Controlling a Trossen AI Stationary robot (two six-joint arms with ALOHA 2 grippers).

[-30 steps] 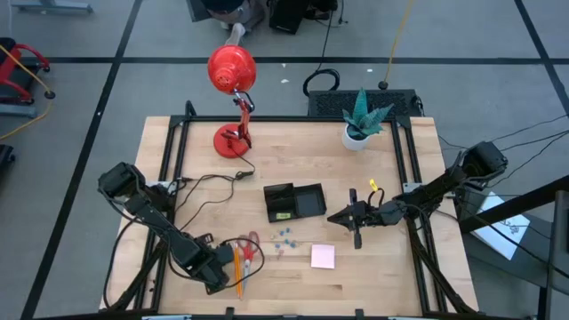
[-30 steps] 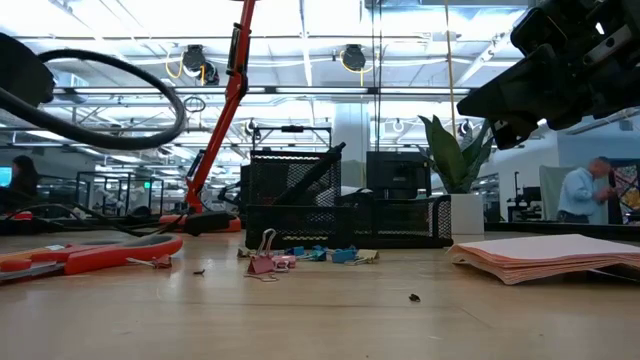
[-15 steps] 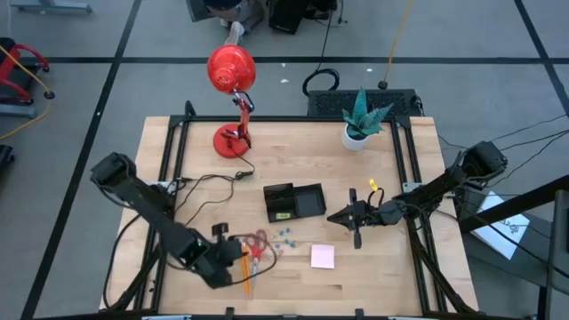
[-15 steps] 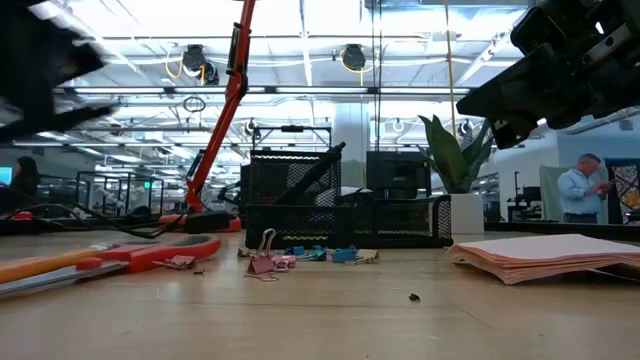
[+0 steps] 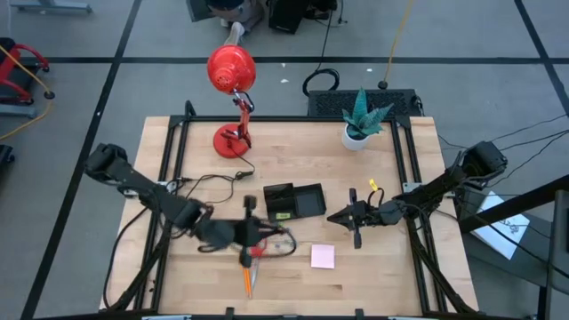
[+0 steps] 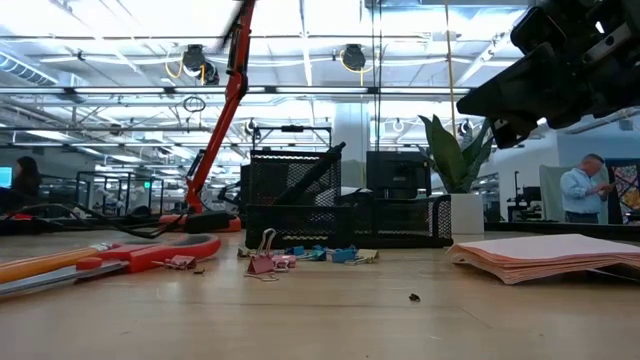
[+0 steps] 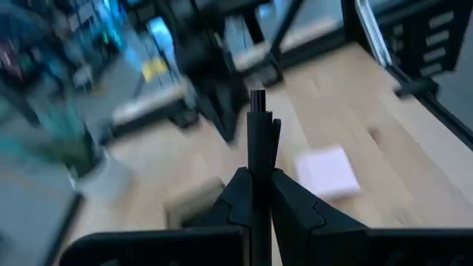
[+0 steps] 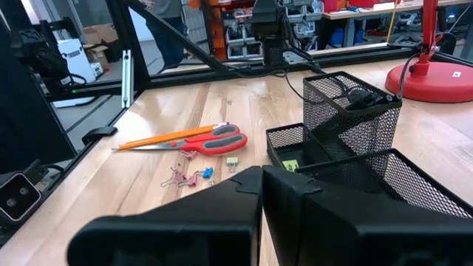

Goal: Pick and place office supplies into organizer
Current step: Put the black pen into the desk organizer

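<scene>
Black slim pen point(image 7: 256, 140) is clamped upright between the fingers of the left gripper point(image 5: 252, 233), held above the red-handled scissors point(image 5: 258, 247) and orange pencil point(image 5: 248, 280). Black mesh organizer point(image 5: 294, 202) lies just beyond and to the right, with small binder clips between. The right gripper point(image 5: 333, 216), closed on nothing, waits just right of the organizer, so that side is crowded.
</scene>
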